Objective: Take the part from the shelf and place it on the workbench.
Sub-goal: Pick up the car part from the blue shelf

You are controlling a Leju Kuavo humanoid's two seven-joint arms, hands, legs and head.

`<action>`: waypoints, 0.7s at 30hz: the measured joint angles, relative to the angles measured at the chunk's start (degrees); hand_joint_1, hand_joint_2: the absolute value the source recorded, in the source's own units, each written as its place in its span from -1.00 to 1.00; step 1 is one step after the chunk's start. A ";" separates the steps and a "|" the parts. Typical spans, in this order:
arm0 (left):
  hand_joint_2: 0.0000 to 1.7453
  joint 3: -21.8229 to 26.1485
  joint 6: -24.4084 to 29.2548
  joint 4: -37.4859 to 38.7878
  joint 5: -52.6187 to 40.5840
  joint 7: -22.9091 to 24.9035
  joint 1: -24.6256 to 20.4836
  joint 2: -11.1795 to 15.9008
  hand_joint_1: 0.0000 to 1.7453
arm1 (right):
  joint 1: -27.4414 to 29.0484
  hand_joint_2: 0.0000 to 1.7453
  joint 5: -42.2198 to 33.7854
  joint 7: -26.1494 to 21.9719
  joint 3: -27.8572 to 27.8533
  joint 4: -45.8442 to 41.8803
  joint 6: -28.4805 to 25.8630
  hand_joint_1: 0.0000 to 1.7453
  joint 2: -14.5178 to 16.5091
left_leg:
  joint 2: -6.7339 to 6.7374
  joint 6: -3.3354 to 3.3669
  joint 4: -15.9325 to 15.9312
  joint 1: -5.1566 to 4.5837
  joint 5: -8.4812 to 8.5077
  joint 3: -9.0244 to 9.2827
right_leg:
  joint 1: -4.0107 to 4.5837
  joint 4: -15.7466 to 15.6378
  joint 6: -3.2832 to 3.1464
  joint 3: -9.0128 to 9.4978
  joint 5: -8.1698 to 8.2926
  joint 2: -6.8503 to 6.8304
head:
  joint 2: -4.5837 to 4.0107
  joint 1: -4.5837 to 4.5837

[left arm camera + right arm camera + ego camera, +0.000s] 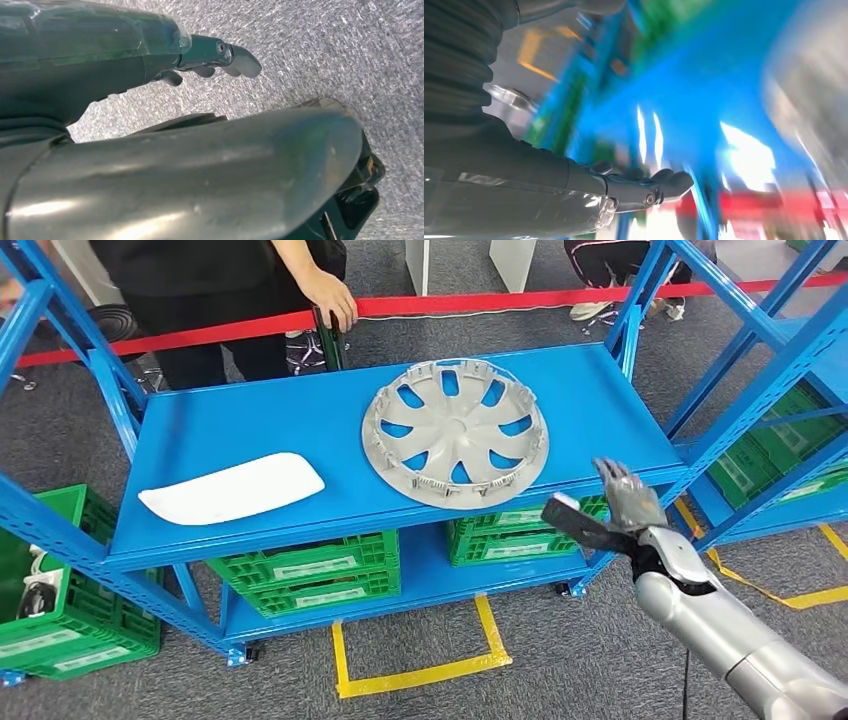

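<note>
The part, a grey wheel cover with curved openings, lies flat on the top board of the blue shelf, a little to the 3 o'clock side of the board's middle. Nothing touches it. At about 8 o'clock from it, well apart, a flat white panel lies on the same board, near the front edge.

The right hand is raised in front of the shelf, at about 4 o'clock from the wheel cover, just past the front right corner of the board. Its fingers are spread and point upward, the wrist camera stands out toward 9 o'clock, and it holds nothing. It does not touch the cover or the shelf. The right wrist view is strongly blurred; there I can see only the dark fingers stretched out before blue and red colours.

The left hand shows in the left wrist view above a grey speckled floor. Its fingers are partly bent with nothing between them, but I cannot tell surely how far the hand is closed.

On the lower board of the shelf stand green crates. Another green crate stands on the floor at 8 o'clock. Behind the shelf, at 12 o'clock, a red tape runs across, and a person in dark clothes stands there with one hand on a dark post.
</note>
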 joint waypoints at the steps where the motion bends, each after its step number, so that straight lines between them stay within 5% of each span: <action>1: -1.00 -0.01 -0.03 0.01 -0.17 0.15 -0.02 0.00 -1.00 | -1.36 1.00 1.38 0.71 0.01 -1.81 -0.70 -1.00 0.61 | 0.41 0.01 -0.02 -0.02 -0.02 0.06 | 0.00 0.04 -0.01 -0.06 0.04 0.30 | 0.00 -0.01; 11: -1.00 -0.50 -0.50 0.02 -1.56 1.36 -1.42 -0.30 -1.00 | -12.41 1.00 7.71 2.52 1.44 -14.70 0.77 -1.00 7.90 | 1.48 0.00 -0.22 0.07 -0.06 0.49 | 0.04 0.09 -0.25 -0.15 0.23 1.22 | 0.00 -0.14; 21: -1.00 -1.55 -2.28 0.02 -3.87 2.63 -2.91 -0.98 -1.00 | -17.50 1.00 4.90 -1.56 4.69 -11.92 5.41 -1.00 13.21 | 0.62 -0.05 -0.22 0.08 -0.01 0.42 | 0.02 0.07 -0.25 -0.10 0.22 0.80 | 0.00 -0.11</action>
